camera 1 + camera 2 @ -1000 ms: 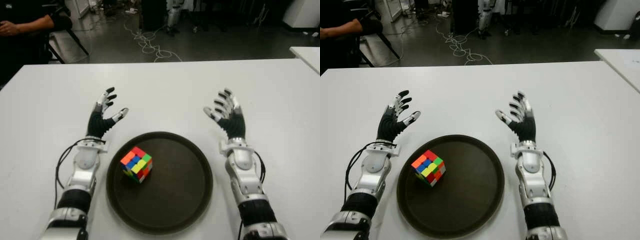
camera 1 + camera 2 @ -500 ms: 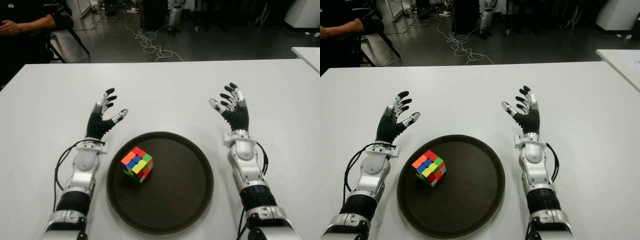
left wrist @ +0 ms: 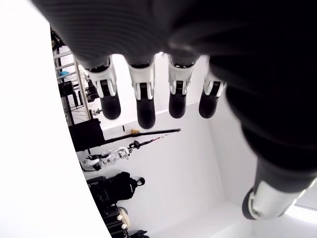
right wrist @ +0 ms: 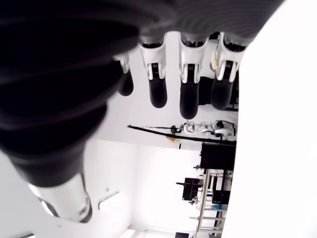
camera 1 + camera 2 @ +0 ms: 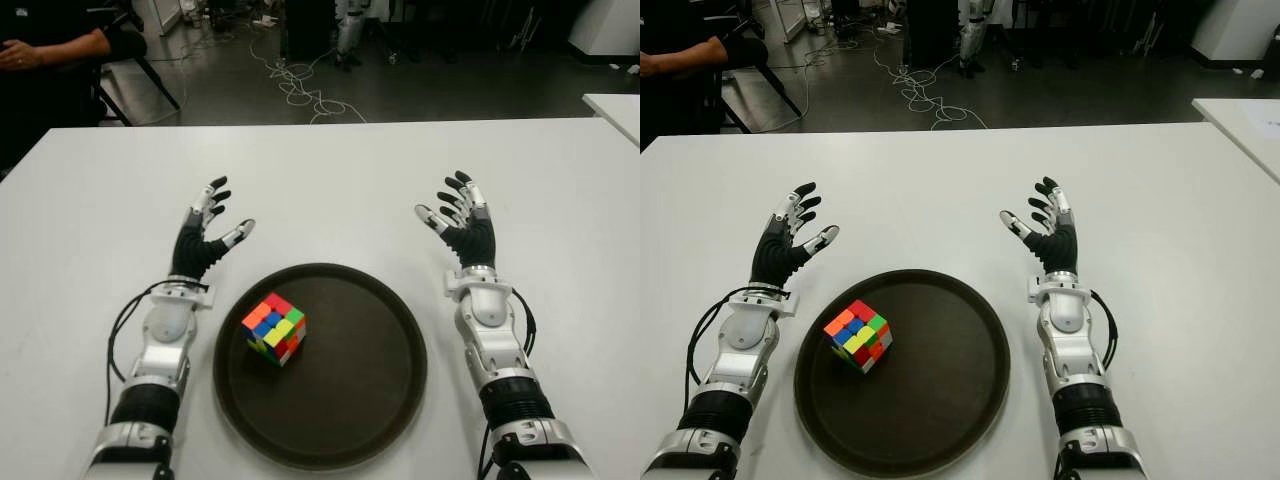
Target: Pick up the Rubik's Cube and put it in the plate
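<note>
The Rubik's Cube (image 5: 273, 327), with its mixed coloured faces, sits inside the dark round plate (image 5: 360, 400), towards the plate's left side. My left hand (image 5: 210, 222) shows over the white table just beyond the plate's left rim, fingers spread and holding nothing. My right hand (image 5: 455, 215) is beyond the plate's right rim, fingers also spread and empty. Both wrist views show only spread fingers (image 3: 143, 101) with nothing between them.
The white table (image 5: 330, 180) stretches wide around the plate. A person's arm (image 5: 45, 48) shows at the far left beyond the table. Cables (image 5: 300, 85) lie on the floor behind. Another white table corner (image 5: 615, 105) stands at the right.
My right hand has barely moved. The left hand and the cube have stayed put.
</note>
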Controlling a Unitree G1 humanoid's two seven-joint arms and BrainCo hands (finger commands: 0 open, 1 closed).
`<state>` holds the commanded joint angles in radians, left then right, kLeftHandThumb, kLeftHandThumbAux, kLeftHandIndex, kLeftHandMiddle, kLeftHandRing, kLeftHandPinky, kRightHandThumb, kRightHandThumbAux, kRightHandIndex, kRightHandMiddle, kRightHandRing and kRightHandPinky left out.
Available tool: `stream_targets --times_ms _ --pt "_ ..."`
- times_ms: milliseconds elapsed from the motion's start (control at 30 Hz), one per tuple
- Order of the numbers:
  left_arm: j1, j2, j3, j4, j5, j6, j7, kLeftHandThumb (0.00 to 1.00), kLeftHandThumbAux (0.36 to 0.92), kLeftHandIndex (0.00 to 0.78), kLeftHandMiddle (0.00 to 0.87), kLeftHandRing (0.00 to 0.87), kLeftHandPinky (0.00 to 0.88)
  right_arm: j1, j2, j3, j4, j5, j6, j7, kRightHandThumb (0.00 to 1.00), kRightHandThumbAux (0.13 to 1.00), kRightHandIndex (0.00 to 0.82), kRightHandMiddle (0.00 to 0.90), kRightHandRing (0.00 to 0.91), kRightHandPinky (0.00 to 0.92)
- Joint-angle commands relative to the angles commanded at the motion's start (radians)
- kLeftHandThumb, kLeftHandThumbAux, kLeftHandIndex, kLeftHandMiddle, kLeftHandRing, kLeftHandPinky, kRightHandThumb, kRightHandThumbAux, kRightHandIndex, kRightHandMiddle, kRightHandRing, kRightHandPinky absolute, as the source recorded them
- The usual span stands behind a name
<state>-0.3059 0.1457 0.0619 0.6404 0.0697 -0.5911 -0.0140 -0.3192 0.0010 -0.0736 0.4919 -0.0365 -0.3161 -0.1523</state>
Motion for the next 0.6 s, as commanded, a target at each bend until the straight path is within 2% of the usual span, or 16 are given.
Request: stream_targets --times_ms 333,600 --pt "0.006 -0.007 0.002 -0.028 -0.020 0.039 -0.019 0.007 0.660 0.008 0.065 0.065 0.091 0.001 -0.001 -0.006 -0.003 0.006 -0.006 0.007 0.114 0.769 0.100 0.178 0.185 0.211" --pt "0.006 -0.018 0.010 -0.044 -0.055 0.065 -0.033 0.007 0.643 0.015 0.081 0.080 0.102 0.002 -0.002 -0.009 -0.010 0.006 -0.002 0.011 0.105 0.782 0.109 0.189 0.195 0.222"
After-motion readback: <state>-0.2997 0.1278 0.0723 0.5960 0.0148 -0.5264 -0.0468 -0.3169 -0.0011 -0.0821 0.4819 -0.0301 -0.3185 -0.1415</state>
